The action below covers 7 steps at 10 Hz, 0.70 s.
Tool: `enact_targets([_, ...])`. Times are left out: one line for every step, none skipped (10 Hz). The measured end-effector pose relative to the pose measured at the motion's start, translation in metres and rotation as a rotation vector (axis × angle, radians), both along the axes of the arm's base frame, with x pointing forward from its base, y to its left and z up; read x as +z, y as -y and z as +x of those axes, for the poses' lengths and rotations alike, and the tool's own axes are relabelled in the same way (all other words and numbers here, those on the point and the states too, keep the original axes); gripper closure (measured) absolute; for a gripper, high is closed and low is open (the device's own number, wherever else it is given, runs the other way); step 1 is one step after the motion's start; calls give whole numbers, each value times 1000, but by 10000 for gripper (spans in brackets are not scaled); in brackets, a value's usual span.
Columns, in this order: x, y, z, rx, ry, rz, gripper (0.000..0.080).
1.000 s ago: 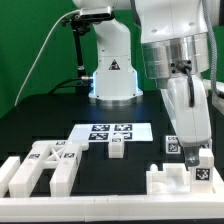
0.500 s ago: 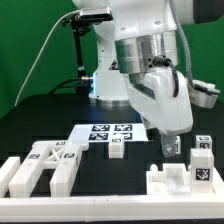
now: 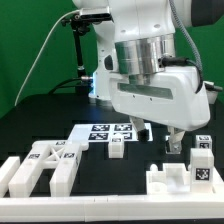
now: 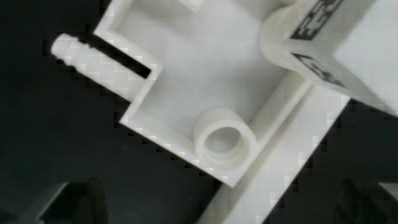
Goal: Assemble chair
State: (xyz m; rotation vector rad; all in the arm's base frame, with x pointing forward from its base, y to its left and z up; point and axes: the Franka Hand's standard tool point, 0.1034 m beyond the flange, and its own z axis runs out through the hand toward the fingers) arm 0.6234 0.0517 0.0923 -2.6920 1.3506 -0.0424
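Finding the chair (image 3: 178, 180) in separate glossy white pieces on the black surface (image 3: 40, 115). Placing its blocky base piece (image 3: 160, 185) at five o'clock of the exterior view, with a tagged block (image 3: 203, 165) upright at that piece's three-o'clock end, seemingly touching it. Placing a group of leg bars and panels (image 3: 40, 168) at eight o'clock, black-and-white tags on top, well apart from the base piece. Noting one small cube (image 3: 116, 149) toward six o'clock from centre, just beside the near edge of the marker board (image 3: 105, 131); cannot tell whether touching.

Seeing the gripper (image 3: 165, 138) at four o'clock from centre, above the base piece and apart from it, under the bulky white arm (image 3: 150, 70). Reading its fingers (image 3: 172, 143) as spread fully wide, with no hold on anything.

Looking through the wrist view onto a flat white panel (image 4: 178, 90) with a round socket (image 4: 222, 140) near one corner and a ribbed peg (image 4: 71, 50) off another edge. Catching a tag-bearing piece (image 4: 329, 40), blurred and close to the lens, over the panel. Making out the fingertips there only as dark blurs at the frame's rim, wide apart, untouching as far as can be told.
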Motion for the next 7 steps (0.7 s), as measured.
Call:
enact_targets([-1, 1, -2, 74, 5, -7, 150])
enact_targets([-8, 9, -18, 179, -9, -8, 150])
enact_targets([-13, 20, -40, 309, -45, -3, 150])
enact_targets([-15, 28, -53, 396, -77, 17, 150])
enact_targets([-16, 33, -58, 434, -76, 10, 150])
enact_targets([-14, 34, -56, 502, -45, -19, 150])
enact_targets([-15, 35, -56, 544, -42, -20, 150])
